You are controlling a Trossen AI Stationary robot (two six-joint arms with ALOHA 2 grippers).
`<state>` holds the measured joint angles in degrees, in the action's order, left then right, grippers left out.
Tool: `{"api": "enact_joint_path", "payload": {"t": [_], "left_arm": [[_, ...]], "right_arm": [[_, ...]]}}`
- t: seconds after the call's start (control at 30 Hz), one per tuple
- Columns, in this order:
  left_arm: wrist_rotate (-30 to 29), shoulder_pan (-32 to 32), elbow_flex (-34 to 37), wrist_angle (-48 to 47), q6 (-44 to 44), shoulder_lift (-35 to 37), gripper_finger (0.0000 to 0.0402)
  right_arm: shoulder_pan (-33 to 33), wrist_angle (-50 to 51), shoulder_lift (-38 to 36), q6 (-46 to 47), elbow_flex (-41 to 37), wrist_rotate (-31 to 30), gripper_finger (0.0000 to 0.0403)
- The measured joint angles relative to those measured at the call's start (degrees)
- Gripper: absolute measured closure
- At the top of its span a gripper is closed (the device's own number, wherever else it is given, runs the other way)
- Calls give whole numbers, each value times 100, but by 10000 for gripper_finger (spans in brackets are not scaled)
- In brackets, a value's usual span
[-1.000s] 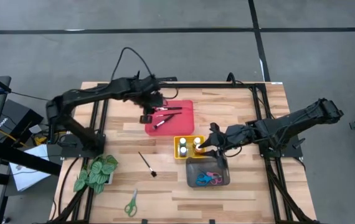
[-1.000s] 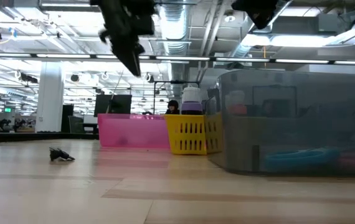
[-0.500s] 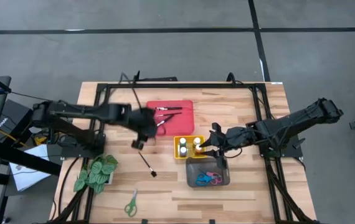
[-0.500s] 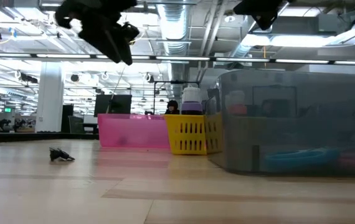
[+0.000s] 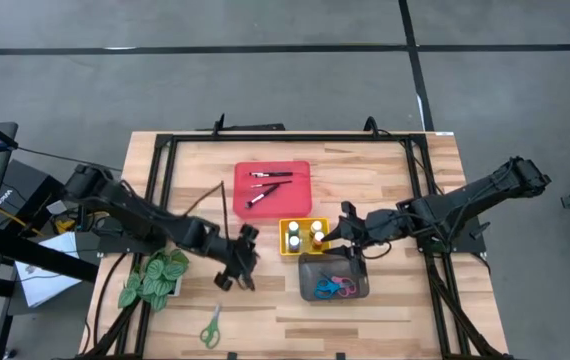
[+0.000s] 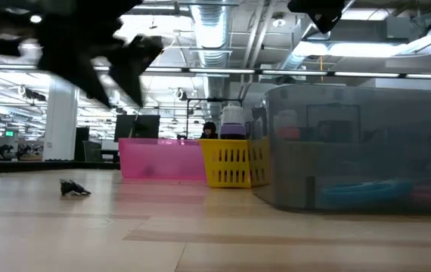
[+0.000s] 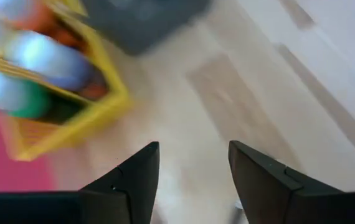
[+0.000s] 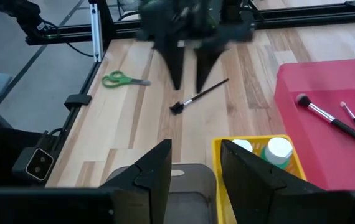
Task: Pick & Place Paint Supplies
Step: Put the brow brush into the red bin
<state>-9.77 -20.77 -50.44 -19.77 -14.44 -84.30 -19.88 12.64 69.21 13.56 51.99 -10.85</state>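
Note:
A loose dark-handled paintbrush lies flat on the bare wood, its bristle head toward the near edge. My left gripper hovers open just above it, fingers pointing down; in the high view the left gripper covers most of the brush. Green-handled scissors lie near the near edge. More brushes rest in the red tray. Paint bottles stand in the yellow tray. My right gripper waits open above the yellow tray and grey bin.
The grey bin holds pink and blue scissors. A green leafy plant sits near the left edge beside my left arm. A black frame runs around the table. Bare wood lies between the scissors and the bin.
My left gripper has swung from above the red tray toward the near edge and downward, ending over the loose paintbrush; it stays open throughout. The brush has not moved.

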Motion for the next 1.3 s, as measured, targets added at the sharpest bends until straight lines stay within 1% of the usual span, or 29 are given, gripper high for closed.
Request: {"api": "enact_joint_path", "payload": {"t": [0.13,0.23,0.3,0.47,0.67,0.87,1.3], "left_arm": [[400,-316,223,-29,260,-305,222],[418,-485,326,14,403,-524,224],[411,-537,337,237,450,-653,226],[419,-555,337,373,487,-1026,227],[423,-553,337,463,487,-1244,233],[453,-547,319,467,497,-1333,255],[500,-444,319,479,494,-1346,322]], "right_arm": [[1,-1,0,0,0,0,270],[1,0,-1,-6,0,0,270],[1,-2,-1,-28,0,1,270],[1,-1,-2,-28,0,1,270],[-4,7,-2,-17,-1,2,270],[-4,18,-2,-33,-2,4,270],[-4,20,-2,-44,-4,26,270]]}}
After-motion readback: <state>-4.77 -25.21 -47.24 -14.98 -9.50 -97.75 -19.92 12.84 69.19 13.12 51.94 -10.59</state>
